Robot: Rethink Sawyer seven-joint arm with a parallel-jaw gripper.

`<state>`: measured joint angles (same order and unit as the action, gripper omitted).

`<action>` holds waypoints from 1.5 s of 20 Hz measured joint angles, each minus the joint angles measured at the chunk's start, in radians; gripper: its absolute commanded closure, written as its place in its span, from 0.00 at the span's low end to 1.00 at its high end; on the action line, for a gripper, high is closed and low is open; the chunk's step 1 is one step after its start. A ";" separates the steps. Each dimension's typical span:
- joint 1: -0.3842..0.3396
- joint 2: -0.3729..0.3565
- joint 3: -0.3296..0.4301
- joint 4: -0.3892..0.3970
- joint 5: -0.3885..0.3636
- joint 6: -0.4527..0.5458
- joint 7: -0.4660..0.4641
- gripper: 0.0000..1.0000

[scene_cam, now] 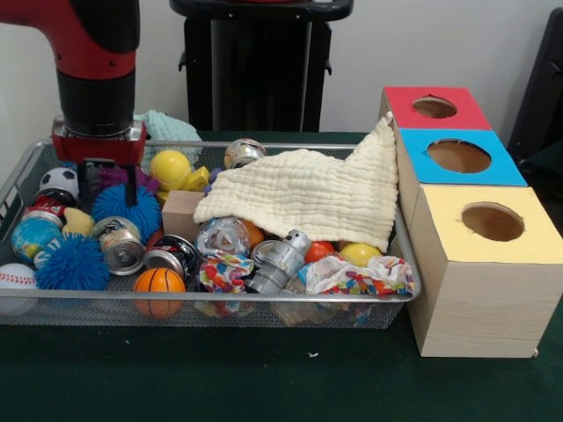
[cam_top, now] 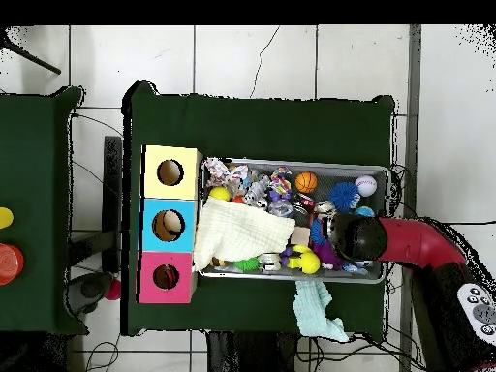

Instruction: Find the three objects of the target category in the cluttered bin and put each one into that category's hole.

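A: What is the step in hand?

B: A judgement only: the gripper [scene_cam: 107, 185] is going down into the bin [scene_cam: 26, 176] at its end far from the three boxes, among the balls. The target category is not shown, so I cannot say which objects count.

A: How to do it well?

B: Come straight down over one object, say the blue spiky ball [scene_cam: 126, 209] just below the gripper, and avoid nudging the soccer ball [scene_cam: 59, 182] or the cans [scene_cam: 119, 243] beside it. Much lies hidden under the cream cloth [scene_cam: 303, 193], which covers the bin's box-side end, so that may need lifting.

A: And the fingers?

B: Two dark prongs show, spread wide apart. Nothing looks held.

A: The arm's pose?

B: The wrist [scene_cam: 97, 105] stands upright over the bin; overhead, the arm [cam_top: 412, 242] reaches in across the counter [cam_top: 291, 121]. The red [scene_cam: 435, 107], blue [scene_cam: 458, 156] and yellow [scene_cam: 492, 221] holes appear empty.
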<state>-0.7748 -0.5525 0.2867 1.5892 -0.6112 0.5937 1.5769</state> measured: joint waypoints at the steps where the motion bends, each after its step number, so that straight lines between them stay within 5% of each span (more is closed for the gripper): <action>1: -0.005 0.000 0.000 0.001 -0.003 0.000 0.000 0.00; 30: -0.029 0.091 -0.014 0.001 -0.175 -0.137 0.000 0.00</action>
<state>-0.8036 -0.4611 0.2726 1.5905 -0.7857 0.4570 1.5769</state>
